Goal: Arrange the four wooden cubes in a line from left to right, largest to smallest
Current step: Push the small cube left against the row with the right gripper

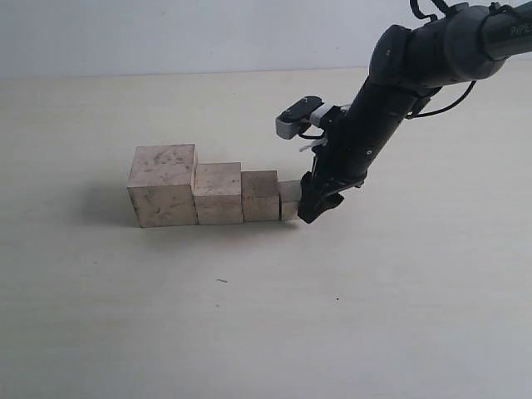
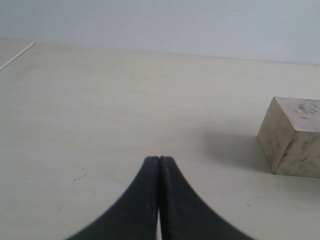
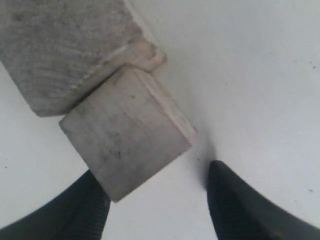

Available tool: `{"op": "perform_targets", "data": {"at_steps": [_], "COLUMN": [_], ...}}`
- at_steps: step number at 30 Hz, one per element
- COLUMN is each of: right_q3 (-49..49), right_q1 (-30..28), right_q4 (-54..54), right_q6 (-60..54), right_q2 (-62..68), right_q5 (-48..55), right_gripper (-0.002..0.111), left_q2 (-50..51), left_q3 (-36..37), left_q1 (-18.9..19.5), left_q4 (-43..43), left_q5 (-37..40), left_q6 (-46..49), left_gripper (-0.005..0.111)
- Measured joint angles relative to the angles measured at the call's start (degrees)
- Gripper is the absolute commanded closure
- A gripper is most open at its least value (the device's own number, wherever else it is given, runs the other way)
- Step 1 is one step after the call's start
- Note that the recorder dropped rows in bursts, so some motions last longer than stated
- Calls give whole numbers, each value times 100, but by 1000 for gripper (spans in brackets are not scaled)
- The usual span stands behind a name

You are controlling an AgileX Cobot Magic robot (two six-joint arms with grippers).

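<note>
Four pale speckled wooden cubes stand touching in a row on the table: the largest cube [image 1: 163,184] at the left, then the second cube [image 1: 218,192], the third cube [image 1: 259,195] and the smallest cube [image 1: 289,199] at the right end. My right gripper [image 1: 313,208] is down at the smallest cube's right side, open. In the right wrist view the smallest cube [image 3: 125,132] lies by one finger, with the third cube [image 3: 65,45] behind it. My left gripper [image 2: 159,159] is shut and empty, with the largest cube [image 2: 292,136] off to one side.
The pale table [image 1: 349,316] stretches bare around the row. A thin pale stick [image 2: 17,55] lies far off in the left wrist view. The right arm [image 1: 391,91] slants in from the upper right.
</note>
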Motion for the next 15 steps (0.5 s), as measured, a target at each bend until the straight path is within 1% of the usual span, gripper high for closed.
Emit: {"op": "perform_targets", "data": {"at_steps": [15], "right_q3": [0], "right_q1": [11], "right_q4": [154], "right_q6": [0], "right_q2": [11], "right_q5": [-113], "right_gripper": [53], "left_q2": [0], "left_q3": [0], "left_q1": [0], "left_q4": [0], "left_q5": [0], "left_q6": [0], "left_gripper": [107]}}
